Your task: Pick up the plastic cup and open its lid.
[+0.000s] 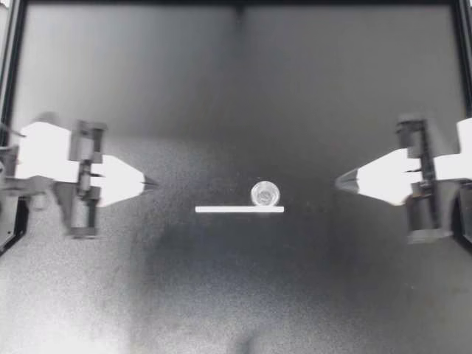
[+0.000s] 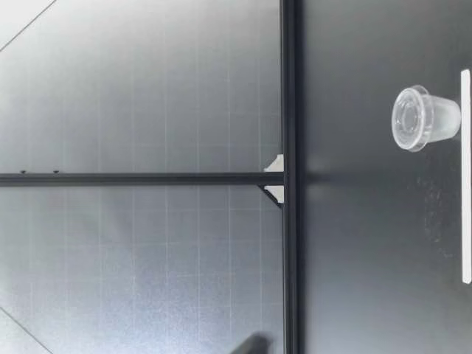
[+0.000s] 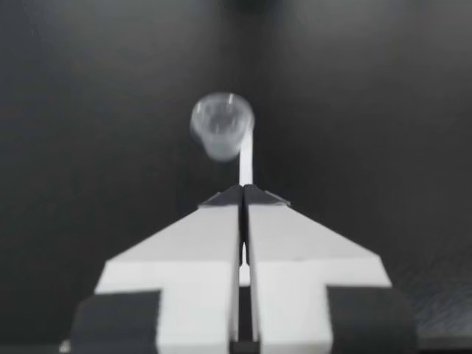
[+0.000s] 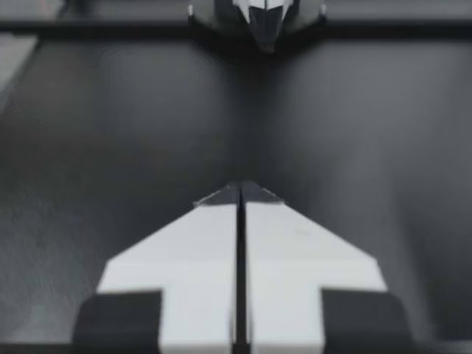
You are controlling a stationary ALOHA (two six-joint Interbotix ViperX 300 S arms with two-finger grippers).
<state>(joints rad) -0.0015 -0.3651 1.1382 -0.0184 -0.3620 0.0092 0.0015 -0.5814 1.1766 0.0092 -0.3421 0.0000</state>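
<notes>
no text, label, brand, number or sign can be read in any view.

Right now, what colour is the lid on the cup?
The lid is clear, like the cup; the low view shows it best.

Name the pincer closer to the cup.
My right pincer; seen from above, it is closer to the cup than my left pincer.
</notes>
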